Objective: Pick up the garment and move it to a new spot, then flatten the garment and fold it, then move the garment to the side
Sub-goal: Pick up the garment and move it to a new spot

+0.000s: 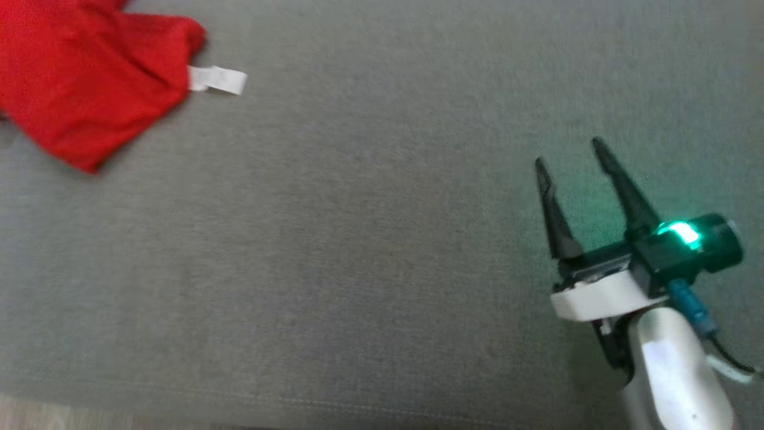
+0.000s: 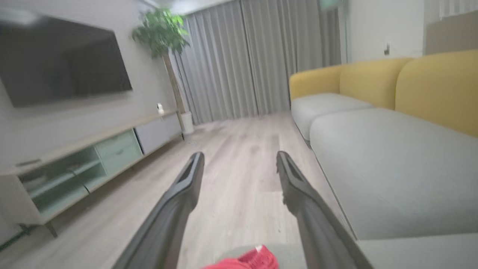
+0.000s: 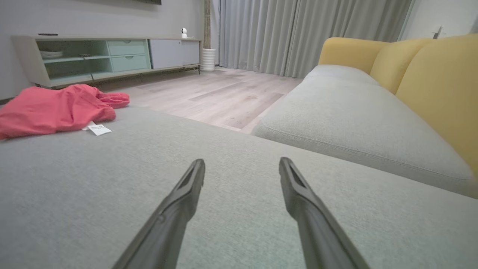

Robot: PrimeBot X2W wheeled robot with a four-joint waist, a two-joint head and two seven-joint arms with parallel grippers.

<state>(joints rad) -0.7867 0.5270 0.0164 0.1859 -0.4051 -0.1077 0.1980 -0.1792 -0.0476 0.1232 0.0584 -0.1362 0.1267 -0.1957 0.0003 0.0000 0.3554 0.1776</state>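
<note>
A grey fabric sofa cushion (image 1: 358, 269) stretches wide beneath my right gripper (image 1: 568, 151), fingers parted. The crumpled red garment (image 1: 89, 77) lies near its left edge, below my left gripper (image 2: 239, 154), fingers also parted, with pale wood floor (image 2: 239, 130) beyond.

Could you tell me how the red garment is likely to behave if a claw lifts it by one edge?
The red garment lies bunched in soft folds, so it will probably hang limp. The cloth looks thin, so likely light. On the textured grey cushion it may drag rather than slide.
</note>
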